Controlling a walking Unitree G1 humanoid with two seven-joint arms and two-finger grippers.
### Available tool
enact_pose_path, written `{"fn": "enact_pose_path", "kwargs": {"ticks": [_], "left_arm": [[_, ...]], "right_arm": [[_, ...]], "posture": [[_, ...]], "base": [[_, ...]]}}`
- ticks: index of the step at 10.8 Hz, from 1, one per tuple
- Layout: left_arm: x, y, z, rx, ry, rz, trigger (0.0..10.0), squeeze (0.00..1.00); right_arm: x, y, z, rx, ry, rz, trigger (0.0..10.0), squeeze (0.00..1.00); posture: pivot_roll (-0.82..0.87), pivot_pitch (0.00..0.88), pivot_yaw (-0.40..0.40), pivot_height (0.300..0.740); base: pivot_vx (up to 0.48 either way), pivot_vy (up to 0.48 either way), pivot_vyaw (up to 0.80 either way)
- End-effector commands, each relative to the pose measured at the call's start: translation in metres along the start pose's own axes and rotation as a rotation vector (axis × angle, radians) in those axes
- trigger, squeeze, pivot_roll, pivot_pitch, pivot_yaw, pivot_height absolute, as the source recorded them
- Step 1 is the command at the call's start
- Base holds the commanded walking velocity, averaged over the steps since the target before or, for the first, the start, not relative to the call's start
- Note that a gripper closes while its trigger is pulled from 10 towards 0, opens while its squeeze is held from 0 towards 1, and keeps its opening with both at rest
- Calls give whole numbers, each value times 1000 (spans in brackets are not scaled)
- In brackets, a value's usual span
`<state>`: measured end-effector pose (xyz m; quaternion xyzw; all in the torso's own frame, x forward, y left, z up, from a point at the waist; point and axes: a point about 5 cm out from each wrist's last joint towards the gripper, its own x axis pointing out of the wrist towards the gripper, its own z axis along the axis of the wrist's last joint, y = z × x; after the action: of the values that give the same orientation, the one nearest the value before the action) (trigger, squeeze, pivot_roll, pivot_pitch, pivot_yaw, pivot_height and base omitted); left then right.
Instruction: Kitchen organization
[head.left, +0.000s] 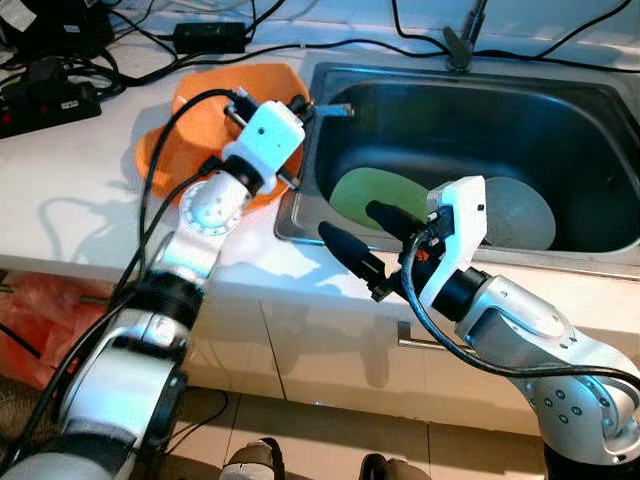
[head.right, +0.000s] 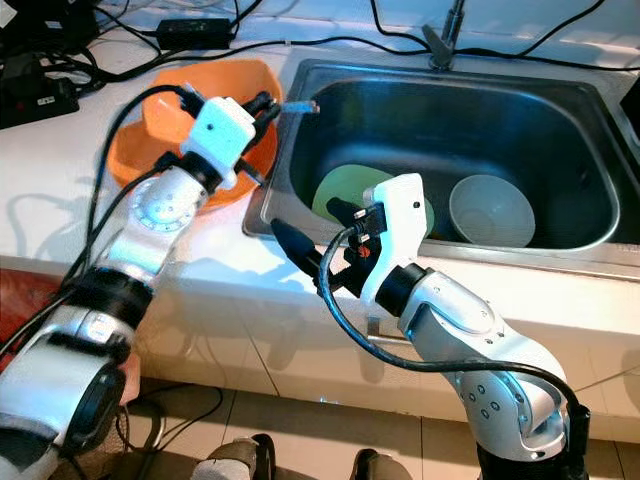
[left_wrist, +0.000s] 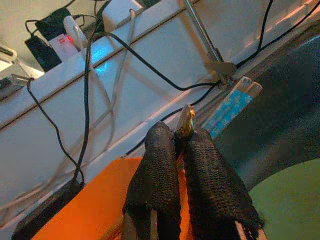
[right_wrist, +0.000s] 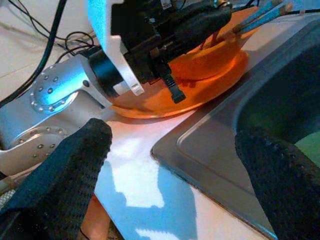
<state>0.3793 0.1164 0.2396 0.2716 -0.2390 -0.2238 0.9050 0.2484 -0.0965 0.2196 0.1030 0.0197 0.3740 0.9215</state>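
My left gripper (head.left: 303, 104) is shut on a small shiny gold-coloured thing. A pair of blue-and-white chopsticks rests in the orange bowl (head.left: 195, 115), and their ends poke out over the left rim of the steel sink (head.left: 300, 215). In the left wrist view the chopsticks (left_wrist: 232, 105) run out past the closed fingers (left_wrist: 160, 160). My right gripper (head.left: 348, 220) hangs open with nothing in it over the counter's front edge, at the sink's near-left corner. A green plate (head.left: 365, 190) and a grey bowl (head.left: 520, 215) lie in the sink.
The tap base (head.left: 460, 45) stands behind the sink. A power strip (head.left: 45, 100), an adapter (head.left: 210, 37) and several cables lie on the white counter at the back left. A red bag (head.left: 40, 310) sits low by the cabinet. A person's feet show on the tiled floor.
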Motion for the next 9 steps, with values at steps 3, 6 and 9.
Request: {"fn": "enact_pose_path", "kwargs": {"ticks": [3, 6, 9], "left_arm": [[-29, 5, -13, -2, 64, -9, 0, 0], [-46, 27, -3, 36, 53, 81, 0, 0], [-52, 39, 16, 43, 21, 122, 0, 0]], "right_arm": [[-1, -1, -1, -8, 0, -2, 10000, 0], [1, -3, -2, -8, 2, 4, 10000, 0], [1, -4, -2, -11, 1, 3, 10000, 0]], "posture": [[52, 165, 29, 740], [62, 163, 24, 740], [69, 161, 23, 740]], "base": [[0, 0, 0], [0, 0, 0], [0, 0, 0]]}}
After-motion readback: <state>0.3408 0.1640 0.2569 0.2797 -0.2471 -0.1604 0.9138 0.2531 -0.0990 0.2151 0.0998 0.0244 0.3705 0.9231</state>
